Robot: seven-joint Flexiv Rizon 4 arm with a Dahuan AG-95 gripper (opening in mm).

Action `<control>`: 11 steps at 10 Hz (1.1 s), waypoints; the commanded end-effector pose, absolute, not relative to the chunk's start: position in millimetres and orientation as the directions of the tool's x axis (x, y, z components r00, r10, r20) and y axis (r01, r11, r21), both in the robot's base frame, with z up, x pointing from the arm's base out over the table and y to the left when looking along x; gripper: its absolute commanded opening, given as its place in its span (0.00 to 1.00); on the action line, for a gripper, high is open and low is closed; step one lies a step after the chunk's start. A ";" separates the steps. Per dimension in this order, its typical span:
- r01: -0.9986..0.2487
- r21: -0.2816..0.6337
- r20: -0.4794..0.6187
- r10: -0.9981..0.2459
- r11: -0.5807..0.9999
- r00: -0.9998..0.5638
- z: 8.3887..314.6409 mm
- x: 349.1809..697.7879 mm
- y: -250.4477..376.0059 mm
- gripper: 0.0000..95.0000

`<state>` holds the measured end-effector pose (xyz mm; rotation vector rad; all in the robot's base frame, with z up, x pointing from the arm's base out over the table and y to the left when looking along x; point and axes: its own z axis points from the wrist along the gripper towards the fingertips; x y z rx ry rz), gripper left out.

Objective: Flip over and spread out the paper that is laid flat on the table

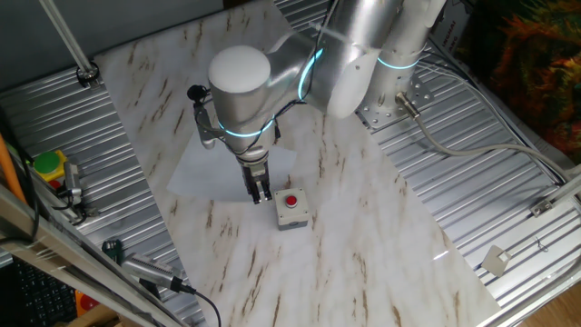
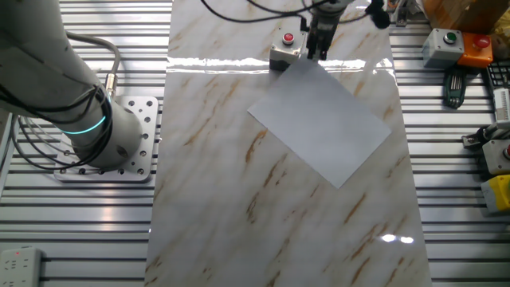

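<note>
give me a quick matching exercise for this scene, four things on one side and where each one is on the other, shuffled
Things:
1. paper
2. grey box with the red button
3. gripper
4. arm's base plate

Places:
A. bolted on the ribbed metal panel beside the table
B. lying flat in the middle of the marble-look top
C. pointing down at one corner of the sheet
D. standing on the table just past that corner, beside the fingers

Pairs: 1-B, 2-D, 3-C, 4-A

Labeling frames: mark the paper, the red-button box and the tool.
paper (image 2: 323,127), the other fixed view, sheet's middle.
red-button box (image 1: 291,209), one fixed view, its top.
tool (image 1: 260,194), one fixed view, between fingertips.
</note>
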<state>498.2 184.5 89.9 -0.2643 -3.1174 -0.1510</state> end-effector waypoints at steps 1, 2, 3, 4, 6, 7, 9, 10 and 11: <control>0.168 0.102 0.035 0.165 0.980 -0.986 108.3 499.6 192.0 0.00; 0.171 0.109 0.047 0.167 0.979 -0.985 118.6 500.2 194.1 0.00; 0.175 0.114 0.056 0.169 0.978 -0.984 128.3 500.5 196.4 0.00; 0.178 0.114 0.066 0.171 0.977 -0.983 138.0 500.5 199.2 0.00; 0.188 0.114 0.080 0.180 0.975 -0.980 160.5 499.6 206.7 0.00; 0.193 0.112 0.088 0.184 0.975 -0.979 171.4 498.7 210.2 0.00; 0.197 0.106 0.093 0.187 0.975 -0.978 181.1 494.9 215.3 0.00; 0.196 0.105 0.092 0.186 0.975 -0.978 184.8 491.3 218.1 0.00; 0.196 0.103 0.089 0.187 0.975 -0.978 188.5 488.2 221.6 0.00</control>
